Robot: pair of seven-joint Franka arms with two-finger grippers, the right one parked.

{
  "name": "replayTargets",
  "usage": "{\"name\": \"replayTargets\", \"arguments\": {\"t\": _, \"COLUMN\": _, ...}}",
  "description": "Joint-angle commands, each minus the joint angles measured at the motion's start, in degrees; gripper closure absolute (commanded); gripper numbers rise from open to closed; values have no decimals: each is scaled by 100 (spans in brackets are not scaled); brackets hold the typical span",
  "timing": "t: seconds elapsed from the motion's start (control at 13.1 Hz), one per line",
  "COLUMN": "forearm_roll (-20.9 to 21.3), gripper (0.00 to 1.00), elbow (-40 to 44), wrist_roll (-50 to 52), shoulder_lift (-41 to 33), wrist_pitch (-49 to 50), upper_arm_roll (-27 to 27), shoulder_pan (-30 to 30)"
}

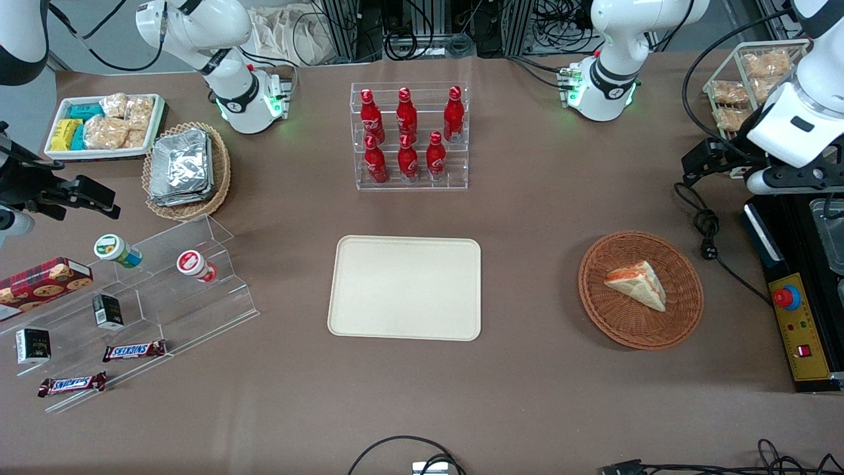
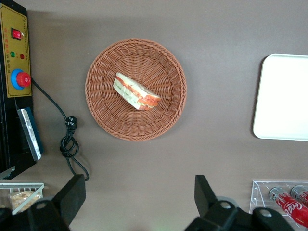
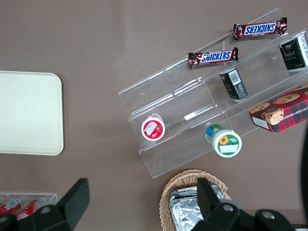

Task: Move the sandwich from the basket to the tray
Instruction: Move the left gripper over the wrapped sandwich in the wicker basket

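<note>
Our gripper (image 2: 137, 204), fingers spread wide, hangs high above the table edge, the sandwich (image 2: 135, 91) lying slantwise mid-basket (image 2: 103, 113) below it.

A reddish-brown woven pattern is shown by the basket (image 1: 686, 310), and white bread with orange-red and green layers by the sandwich (image 1: 638, 284). The tray (image 1: 405, 288) is coloured plain cream-beige. The table (image 1: 527, 218) is covered in dull brown. Black is seen on the gripper (image 2: 139, 204), held high and wide open. Red bottles (image 1: 407, 132) are marked with white lettering.
</note>
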State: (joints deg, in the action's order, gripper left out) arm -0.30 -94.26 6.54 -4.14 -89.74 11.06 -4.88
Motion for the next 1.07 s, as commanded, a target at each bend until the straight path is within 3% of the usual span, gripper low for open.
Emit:
{"name": "replayTargets", "arguments": {"t": 0.0, "forearm_roll": -67, "gripper": 0, "elbow": 320, "wrist_roll": 14, "shoulder_lift": 160, "wrist_pitch": 184, "upper_arm_roll": 1, "shoulder_pan": -4}}
{"name": "replayTargets", "arguments": {"t": 0.46, "forearm_roll": -31, "gripper": 0, "elbow": 311, "wrist_roll": 136, "shoulder_lift": 300, "wrist_pitch": 114, "upper_arm_roll": -8, "shoulder_pan": -4}}
{"name": "replayTargets", "arguments": {"t": 0.84, "forearm_roll": 82, "gripper": 0, "elbow": 76, "wrist_roll": 2664, "shoulder_lift": 450, "wrist_pitch": -43, "upper_arm_roll": -130, "shoulder_pan": -13}}
{"name": "replayTargets", "arguments": {"t": 0.99, "forearm_roll": 336, "gripper": 0, "elbow": -276, "wrist_roll": 3665, "shoulder_lift": 458, "wrist_pitch": -516, "upper_arm_roll": -148, "shoulder_pan": -21}}
